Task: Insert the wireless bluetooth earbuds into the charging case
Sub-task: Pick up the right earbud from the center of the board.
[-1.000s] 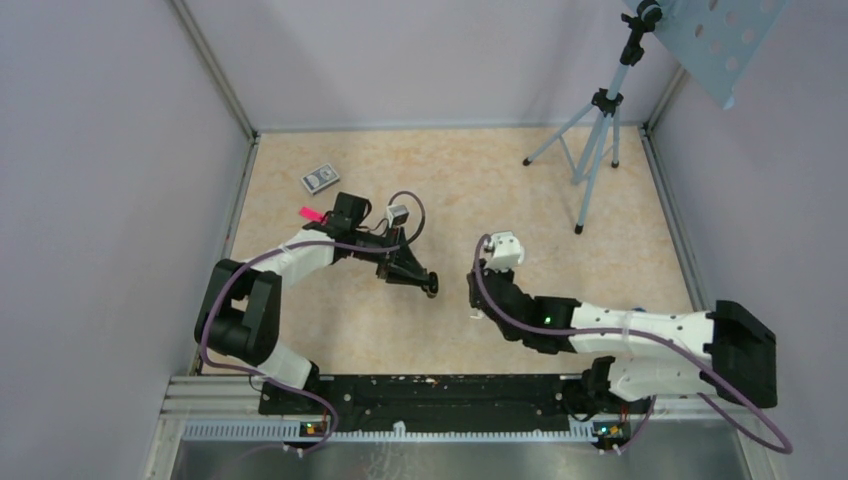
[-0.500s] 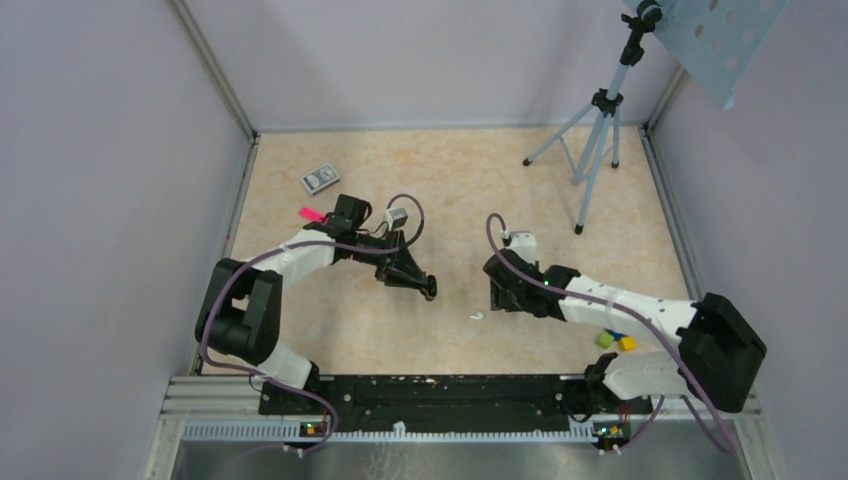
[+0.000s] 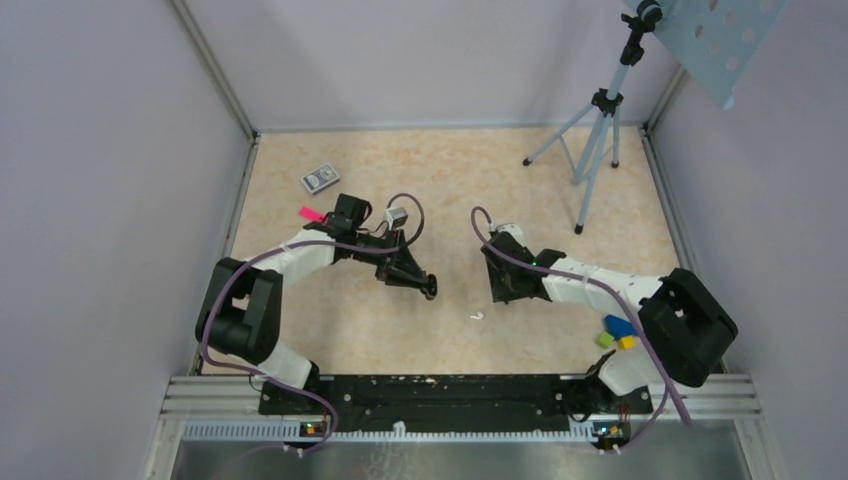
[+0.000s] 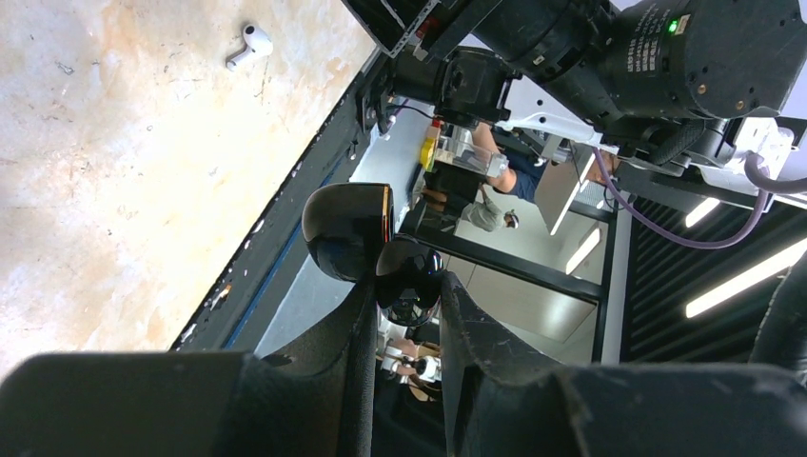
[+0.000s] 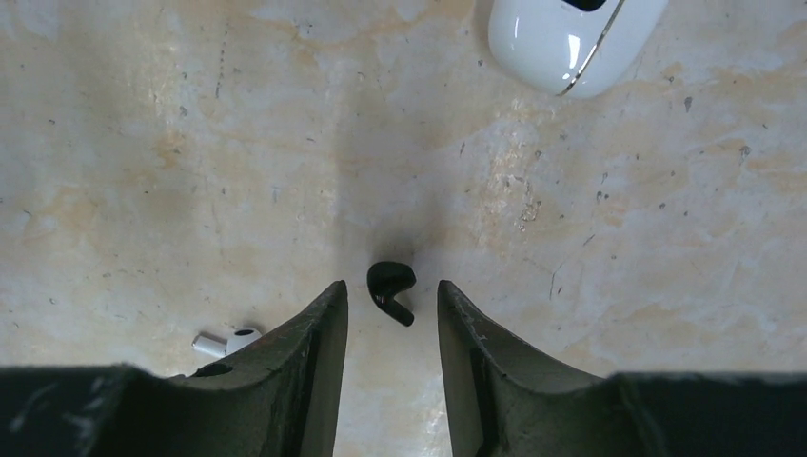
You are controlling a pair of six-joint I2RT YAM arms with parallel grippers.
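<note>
Swinging outward since a second ago, my right arm (image 3: 600, 285) now aims my right gripper (image 5: 392, 291) down at a tilt and uncovers the coloured blocks (image 3: 617, 334) beside it. The black earbud (image 5: 388, 277) lies on the table (image 5: 143, 143) between my parted right fingers, touching neither. The white earbud (image 5: 235, 339) lies just beside one finger, and the white case (image 5: 571, 38) sits further out, well apart. My left gripper (image 4: 406, 286) is clamped on the black charging case (image 4: 347, 230).
</note>
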